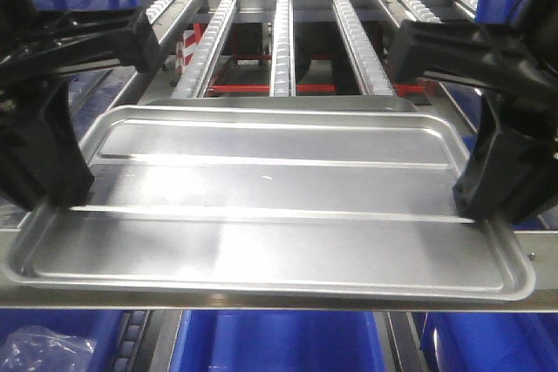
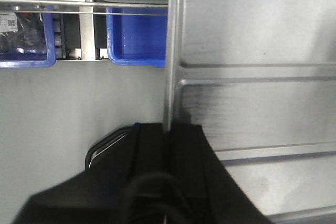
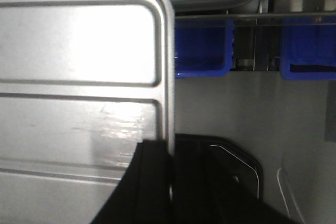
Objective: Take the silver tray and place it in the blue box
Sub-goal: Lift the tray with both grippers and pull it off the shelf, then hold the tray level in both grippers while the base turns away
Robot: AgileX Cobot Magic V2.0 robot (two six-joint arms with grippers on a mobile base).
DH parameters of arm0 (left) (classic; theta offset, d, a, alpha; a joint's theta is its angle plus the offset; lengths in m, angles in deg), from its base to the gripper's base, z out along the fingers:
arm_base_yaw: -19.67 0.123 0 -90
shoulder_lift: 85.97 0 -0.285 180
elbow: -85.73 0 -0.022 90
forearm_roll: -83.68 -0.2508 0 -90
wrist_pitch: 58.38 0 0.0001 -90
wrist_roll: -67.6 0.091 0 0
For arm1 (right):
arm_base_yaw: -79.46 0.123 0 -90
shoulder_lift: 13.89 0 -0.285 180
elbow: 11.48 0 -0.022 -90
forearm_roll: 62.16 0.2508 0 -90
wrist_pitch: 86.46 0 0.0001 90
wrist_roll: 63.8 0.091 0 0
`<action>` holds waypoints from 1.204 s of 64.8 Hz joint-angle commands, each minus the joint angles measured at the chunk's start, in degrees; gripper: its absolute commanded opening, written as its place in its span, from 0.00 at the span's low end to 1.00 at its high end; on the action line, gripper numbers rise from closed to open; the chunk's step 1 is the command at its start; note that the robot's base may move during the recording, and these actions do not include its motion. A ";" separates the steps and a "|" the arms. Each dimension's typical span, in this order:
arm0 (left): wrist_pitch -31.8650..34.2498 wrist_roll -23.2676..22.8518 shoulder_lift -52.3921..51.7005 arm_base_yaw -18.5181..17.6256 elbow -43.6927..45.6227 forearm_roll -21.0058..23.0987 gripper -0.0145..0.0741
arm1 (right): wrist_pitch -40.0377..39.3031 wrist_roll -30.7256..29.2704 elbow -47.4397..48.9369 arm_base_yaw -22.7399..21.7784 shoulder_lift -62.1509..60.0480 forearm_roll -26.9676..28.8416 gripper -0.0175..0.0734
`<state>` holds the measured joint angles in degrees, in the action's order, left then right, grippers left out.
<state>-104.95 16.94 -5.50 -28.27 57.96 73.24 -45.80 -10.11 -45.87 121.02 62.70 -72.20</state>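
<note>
Two grippers: the left gripper (image 1: 65, 202) and the right gripper (image 1: 475, 206) stand at opposite short ends of the silver tray (image 1: 270, 189), each about midway along its end.
Left fingers: the fingers (image 2: 191, 150) are closed over the tray's raised rim. The left wrist view shows one outside the rim and one inside.
Right fingers: pinched on the rim at the other end in the same way. In the right wrist view the rim runs straight down between them.
Tray position: open side up, spanning the front view above the roller rails (image 1: 283, 41). Its near edge overlaps the steel rail (image 1: 261, 302) at the front, and I cannot tell whether it touches that rail or clears it.
Blue box: the blue box (image 1: 279, 341) sits lower than the steel rail, beneath the tray's near edge, and only part of it is in view. More blue bins (image 1: 488, 341) flank it.
Done: judging by the grip at both ends, the grab is complete.
Left to do: all of the placing. The tray is not in the box. It has to come forward past the rail, go down between the box walls, and be let go at both ends.
Progress: about the first half, in my judgement.
Risk: the two ends need to travel together, or the thin rim could twist or slide out of the fingers. A tray corner might also catch the box lip on the way down.
</note>
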 commanded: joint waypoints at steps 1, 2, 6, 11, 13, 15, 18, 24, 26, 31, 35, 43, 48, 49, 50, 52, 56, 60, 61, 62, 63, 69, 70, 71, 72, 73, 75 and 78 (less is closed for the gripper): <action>-2.41 0.60 -1.83 0.02 1.08 -2.75 0.05 | 2.43 -0.10 1.09 -0.33 -1.37 -3.94 0.26; -2.41 0.60 -1.83 0.02 1.08 -2.40 0.05 | 2.54 -0.10 1.09 -0.33 -1.37 -3.94 0.26; -2.41 0.60 -1.73 0.02 1.08 -2.18 0.05 | 2.75 -0.10 1.09 -0.33 -1.37 -3.94 0.26; -2.41 0.60 -1.73 0.02 1.08 -2.18 0.05 | 2.75 -0.10 1.09 -0.33 -1.37 -3.94 0.26; -2.41 0.60 -1.73 0.02 1.08 -2.18 0.05 | 2.75 -0.10 1.09 -0.33 -1.37 -3.94 0.26; -2.41 0.60 -1.73 0.02 1.08 -2.18 0.05 | 2.75 -0.10 1.09 -0.33 -1.37 -3.94 0.26; -2.41 0.60 -1.73 0.02 1.08 -2.18 0.05 | 2.75 -0.10 1.09 -0.33 -1.37 -3.94 0.26; -2.41 0.60 -1.73 0.02 1.08 -2.18 0.05 | 2.75 -0.10 1.09 -0.33 -1.37 -3.94 0.26; -2.41 0.60 -1.73 0.02 1.08 -2.18 0.05 | 2.75 -0.10 1.09 -0.33 -1.37 -3.94 0.26; -2.41 0.60 -1.73 0.02 1.08 -2.18 0.05 | 2.75 -0.10 1.09 -0.33 -1.37 -3.94 0.26; -2.41 0.60 -1.73 0.02 1.08 -2.18 0.05 | 2.75 -0.10 1.09 -0.33 -1.37 -3.94 0.26; -2.41 0.60 -1.73 0.02 1.08 -2.18 0.05 | 2.75 -0.10 1.09 -0.33 -1.37 -3.94 0.26; -2.41 0.60 -1.73 0.02 1.08 -2.18 0.05 | 2.81 -0.10 1.09 -0.33 -1.37 -3.94 0.26; -2.41 0.60 -1.73 0.02 1.08 -2.18 0.05 | 2.81 -0.10 1.09 -0.33 -1.37 -3.94 0.26; -2.41 0.60 -1.73 0.02 1.08 -2.18 0.05 | 2.81 -0.10 1.09 -0.33 -1.37 -3.94 0.26; -2.41 0.60 -1.73 0.02 1.08 -2.18 0.05 | 2.81 -0.10 1.09 -0.33 -1.37 -3.94 0.26; -2.41 0.60 -1.73 0.02 1.08 -2.18 0.05 | 2.81 -0.10 1.09 -0.33 -1.37 -3.94 0.26; -2.41 0.60 -1.73 0.02 1.08 -2.18 0.05 | 2.81 -0.10 1.09 -0.33 -1.37 -3.94 0.26; -2.41 0.60 -1.73 0.02 1.08 -2.18 0.05 | 2.81 -0.10 1.09 -0.33 -1.37 -3.94 0.26; -2.41 0.60 -1.73 0.02 1.08 -2.18 0.05 | 2.81 -0.10 1.09 -0.33 -1.37 -3.94 0.26; -2.41 0.60 -1.73 0.02 1.08 -2.18 0.05 | 2.81 -0.10 1.09 -0.33 -1.37 -3.94 0.26; -2.41 0.60 -1.73 0.02 1.08 -2.18 0.05 | 2.81 -0.10 1.09 -0.33 -1.37 -3.94 0.26; -2.41 0.60 -1.73 0.02 1.08 -2.18 0.05 | 2.81 -0.10 1.09 -0.33 -1.37 -3.94 0.26; -2.41 0.60 -1.73 0.02 1.08 -2.18 0.05 | 2.81 -0.10 1.09 -0.33 -1.37 -3.94 0.26; -2.41 0.60 -1.73 0.02 1.08 -2.18 0.05 | 2.81 -0.10 1.09 -0.33 -1.37 -3.94 0.26; -2.41 0.60 -1.73 0.02 1.08 -2.18 0.05 | 2.81 -0.10 1.09 -0.33 -1.37 -3.94 0.26; -2.41 0.60 -1.62 0.02 1.08 -2.18 0.05 | 2.81 -0.10 1.09 -0.33 -1.37 -3.94 0.26; -2.41 0.60 -1.62 0.02 1.08 -2.18 0.05 | 2.81 -0.10 1.09 -0.33 -1.37 -3.94 0.26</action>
<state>-104.95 17.27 -5.50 -28.27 57.96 74.02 -45.20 -10.11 -45.87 121.02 62.70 -72.20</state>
